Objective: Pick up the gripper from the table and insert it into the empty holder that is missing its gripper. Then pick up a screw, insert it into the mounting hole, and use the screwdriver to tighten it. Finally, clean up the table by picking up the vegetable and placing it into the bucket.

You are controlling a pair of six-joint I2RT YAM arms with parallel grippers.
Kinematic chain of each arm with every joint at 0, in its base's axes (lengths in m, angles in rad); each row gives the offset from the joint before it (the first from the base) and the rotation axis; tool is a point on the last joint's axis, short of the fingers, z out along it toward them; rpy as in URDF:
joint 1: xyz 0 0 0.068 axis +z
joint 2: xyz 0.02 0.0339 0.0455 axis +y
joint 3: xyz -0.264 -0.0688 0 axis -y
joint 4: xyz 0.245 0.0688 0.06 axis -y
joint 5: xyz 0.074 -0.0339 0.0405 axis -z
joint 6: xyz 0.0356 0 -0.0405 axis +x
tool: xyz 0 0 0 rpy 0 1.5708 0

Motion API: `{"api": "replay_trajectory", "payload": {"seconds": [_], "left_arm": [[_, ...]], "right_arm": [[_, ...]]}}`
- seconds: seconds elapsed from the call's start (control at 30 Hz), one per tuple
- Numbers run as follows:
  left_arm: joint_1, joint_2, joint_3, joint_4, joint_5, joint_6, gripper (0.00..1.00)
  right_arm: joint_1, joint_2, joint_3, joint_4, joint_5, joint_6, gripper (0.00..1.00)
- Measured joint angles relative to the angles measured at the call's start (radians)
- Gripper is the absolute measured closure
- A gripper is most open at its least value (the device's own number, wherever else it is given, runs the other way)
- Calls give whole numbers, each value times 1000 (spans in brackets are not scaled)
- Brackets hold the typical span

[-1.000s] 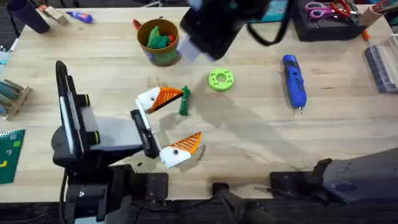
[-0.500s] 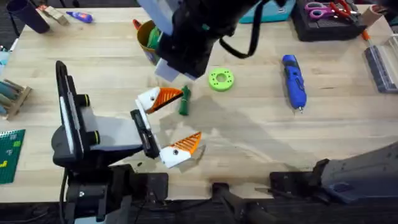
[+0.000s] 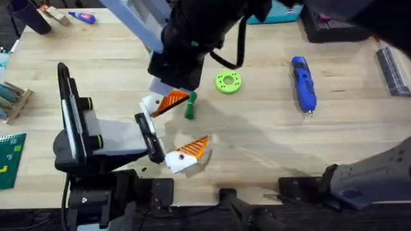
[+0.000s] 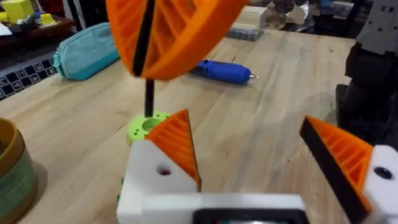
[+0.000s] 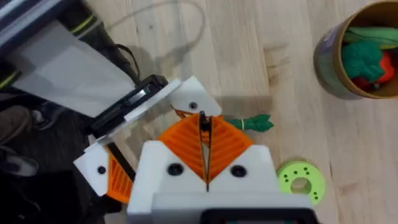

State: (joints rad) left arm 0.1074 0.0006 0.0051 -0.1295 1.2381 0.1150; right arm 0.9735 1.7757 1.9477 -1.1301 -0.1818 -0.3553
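The left gripper (image 4: 244,121) is released. The holder (image 5: 193,102) lies off to the side of the right gripper (image 5: 204,134), which is clenched on a thin black pin, presumably the screw (image 4: 149,99), held upright. The right arm is judged nearer.

One screwdriver (image 3: 304,83), one green ring (image 3: 228,82), one vegetable (image 3: 190,104), two orange fingertips (image 3: 192,149)

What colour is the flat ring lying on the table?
Bright green ring; clearest in the overhead view.
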Motion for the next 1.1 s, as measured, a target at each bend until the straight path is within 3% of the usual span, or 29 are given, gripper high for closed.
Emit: {"api": "replay_trajectory", "payload": {"seconds": [0.83, 1.1], "left_arm": [[0, 0, 0, 0, 0, 0, 15], [0, 0, 0, 0, 0, 0, 15]], "right_arm": [[29, 57, 0, -14, 3, -13, 996], [81, 57, 47, -46, 93, -26, 996]]}}
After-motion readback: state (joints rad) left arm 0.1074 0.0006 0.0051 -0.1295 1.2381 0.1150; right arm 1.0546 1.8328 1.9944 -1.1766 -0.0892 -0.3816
